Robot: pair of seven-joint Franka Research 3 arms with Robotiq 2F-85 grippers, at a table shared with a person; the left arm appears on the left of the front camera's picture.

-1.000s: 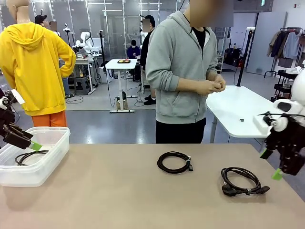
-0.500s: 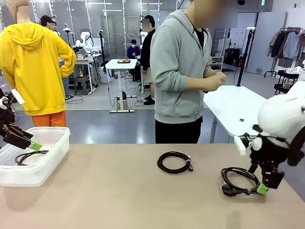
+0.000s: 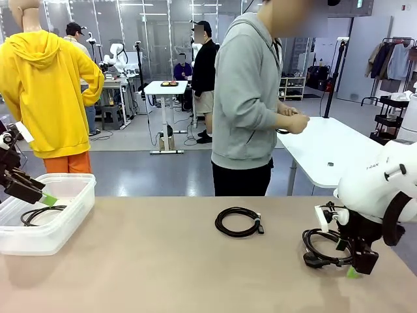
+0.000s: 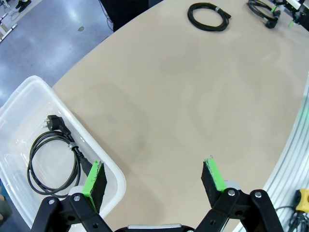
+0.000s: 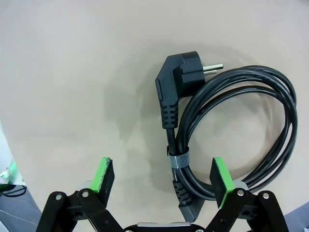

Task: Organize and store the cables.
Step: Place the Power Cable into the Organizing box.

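The right hand (image 5: pixel 161 163) is low over the right cable (image 5: pixel 176 79), a tied coil lying flat on the worktop (image 3: pixel 163 274) near its right edge. Its fingers stand wide apart, one on each side of the strapped part of the coil. It seems they do not touch it, but I cannot be sure. The middle cable (image 3: pixel 239 222) lies alone at the centre of the worktop. The left hand (image 4: pixel 153 165), also wide and holding nothing, hangs over the rim of the clear box (image 3: pixel 65 228), where the third cable (image 4: pixel 54 123) lies coiled.
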